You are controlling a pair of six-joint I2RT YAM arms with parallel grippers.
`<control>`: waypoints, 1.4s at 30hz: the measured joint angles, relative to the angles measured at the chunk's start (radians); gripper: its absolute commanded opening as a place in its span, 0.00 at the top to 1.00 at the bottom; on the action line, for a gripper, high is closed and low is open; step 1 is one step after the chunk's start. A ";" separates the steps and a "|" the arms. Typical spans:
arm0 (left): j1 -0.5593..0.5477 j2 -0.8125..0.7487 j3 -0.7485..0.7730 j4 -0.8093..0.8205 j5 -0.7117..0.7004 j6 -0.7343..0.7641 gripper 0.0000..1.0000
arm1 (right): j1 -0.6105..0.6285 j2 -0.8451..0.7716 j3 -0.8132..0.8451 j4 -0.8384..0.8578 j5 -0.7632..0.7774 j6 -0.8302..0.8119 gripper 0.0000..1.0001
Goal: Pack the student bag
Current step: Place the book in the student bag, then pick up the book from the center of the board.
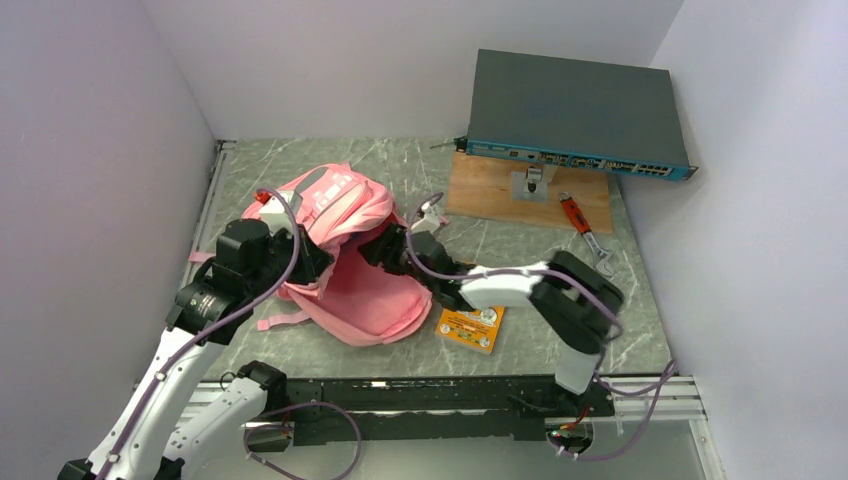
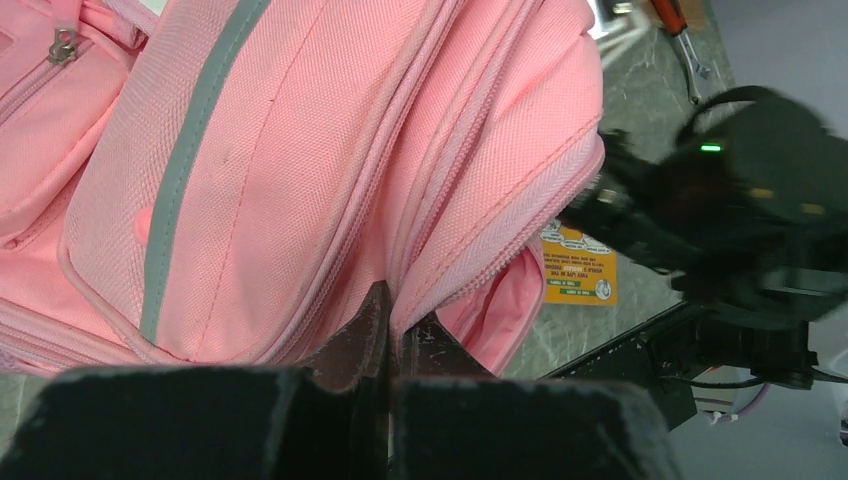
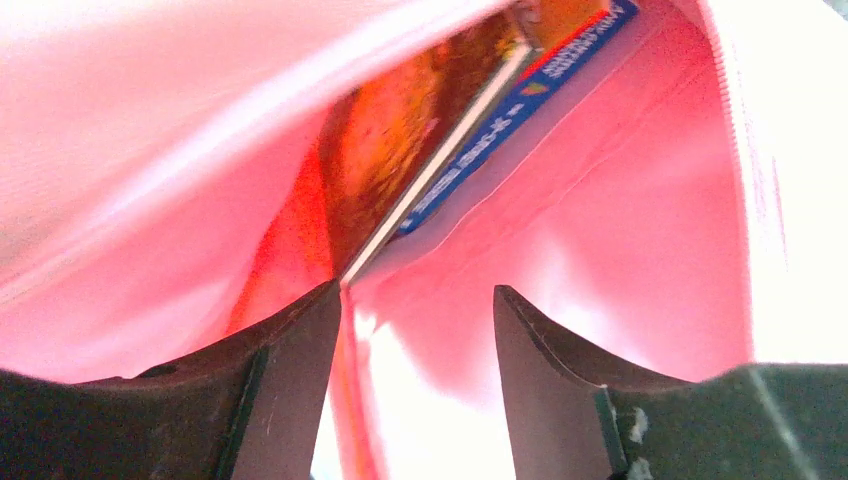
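Left of centre in the top view, the left gripper (image 1: pixel 312 262) is pinched shut on a seam of the student bag (image 1: pixel 365 300). The bag lies mid-frame, long axis upper left to lower right, mouth facing right. The right gripper (image 3: pixel 415 310) sits inside that mouth, jaws moderately apart and holding nothing, with a book (image 3: pixel 400 170) just ahead.

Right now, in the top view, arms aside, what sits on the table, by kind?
Student bag: 1
Orange booklet: 1
Wooden board: 1
Network switch: 1
Wrench: 1
Small metal piece on the board: 1
Total: 6
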 measured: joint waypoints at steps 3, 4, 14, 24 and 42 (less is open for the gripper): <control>0.000 0.000 0.000 0.000 0.000 0.004 1.00 | 0.008 -0.186 -0.076 -0.093 -0.029 -0.119 0.26; 0.000 0.000 0.000 0.000 0.000 0.005 1.00 | 0.014 -0.251 -0.093 -0.134 -0.029 -0.159 0.23; 0.000 -0.001 -0.010 0.005 0.000 0.010 1.00 | -0.065 -0.735 -0.314 -0.663 0.062 -0.314 0.12; -0.002 -0.006 -0.031 0.017 0.008 0.009 1.00 | -0.400 -1.039 -0.354 -1.131 0.072 -0.226 0.07; -0.009 -0.060 -0.081 0.277 0.257 -0.031 0.39 | -0.442 -0.967 -0.425 -1.173 -0.089 -0.248 0.11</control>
